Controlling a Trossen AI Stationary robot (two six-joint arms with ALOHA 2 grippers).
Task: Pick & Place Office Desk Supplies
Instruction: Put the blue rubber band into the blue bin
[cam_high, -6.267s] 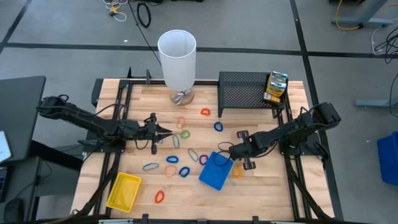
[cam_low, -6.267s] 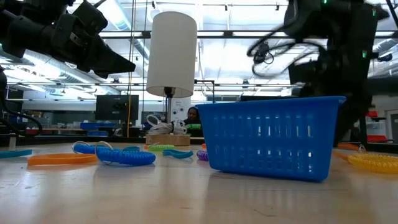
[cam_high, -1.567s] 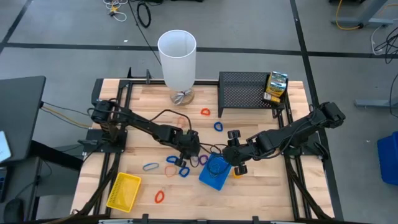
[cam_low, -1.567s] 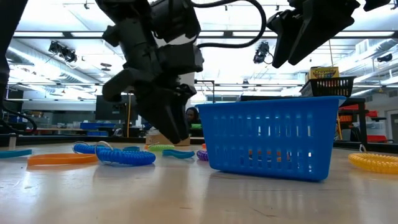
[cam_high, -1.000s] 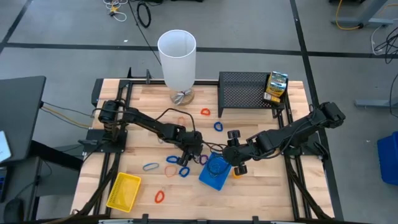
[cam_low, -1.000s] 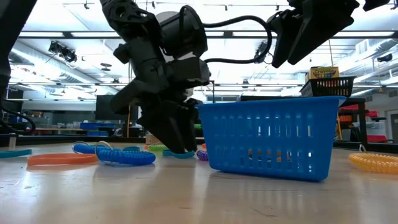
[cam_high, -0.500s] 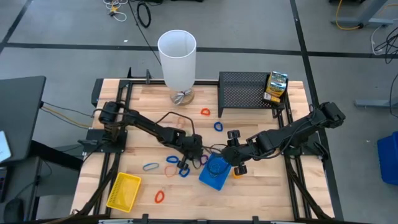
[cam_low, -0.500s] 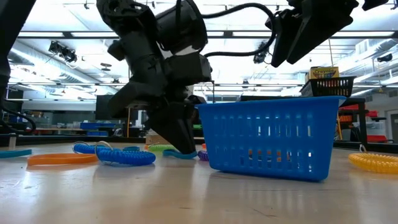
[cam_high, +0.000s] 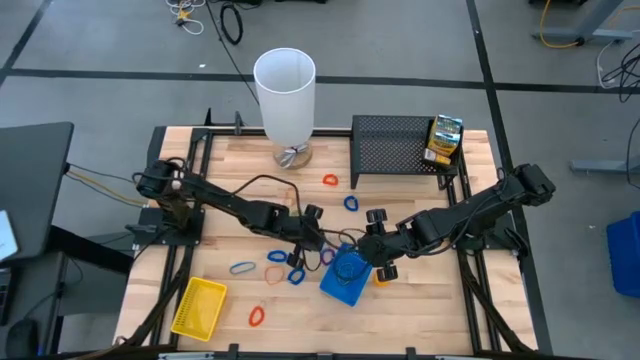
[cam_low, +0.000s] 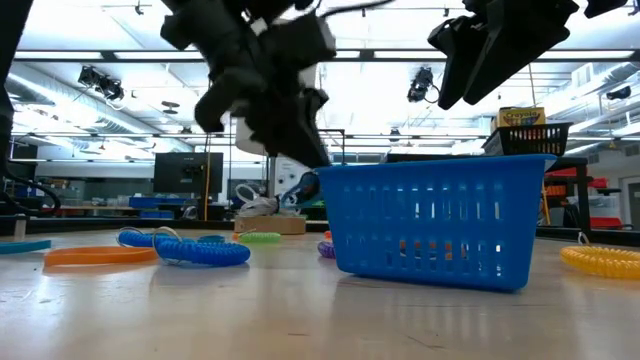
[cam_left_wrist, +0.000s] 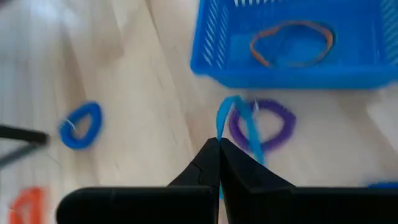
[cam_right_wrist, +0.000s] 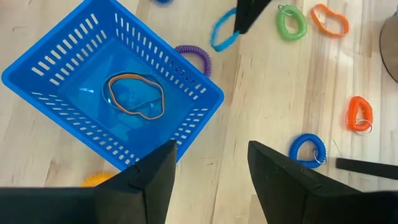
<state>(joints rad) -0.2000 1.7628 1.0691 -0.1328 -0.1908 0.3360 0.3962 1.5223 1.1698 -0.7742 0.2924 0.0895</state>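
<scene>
Light blue rubber-band loop (cam_left_wrist: 239, 127) hangs pinched in the left gripper (cam_left_wrist: 219, 144), lifted off the wooden table (cam_high: 420, 290) just beside the near rim of the blue slotted plastic tray (cam_right_wrist: 87, 68). Left gripper's fingers are clenched on the top of the loop; in the right wrist view the same loop (cam_right_wrist: 222, 32) dangles from the dark fingertips beside the tray's corner. In the low view the loop (cam_low: 303, 186) shows raised, next to the tray wall (cam_low: 440, 225).

Right gripper (cam_right_wrist: 208, 177) hovers above the blue tray, fingers spread wide, grasping nothing.

Inside the tray: 1 orange rubber band (cam_right_wrist: 134, 96) lying flat on a blue one on the floor.

On the table around it:
- purple coiled loop (cam_left_wrist: 261, 124) touching the tray's outer wall
- blue coiled loop (cam_left_wrist: 79, 124) apart from the tray
- green coiled loop (cam_right_wrist: 292, 22) and 2 orange loops farther off
- yellow slotted tray (cam_high: 198, 307) near the front left corner, well apart

At the back: tall white cylinder (cam_high: 285, 95), black mesh rack (cam_high: 395, 148) with a small green-yellow printed box (cam_high: 444, 138) at its right end.
</scene>
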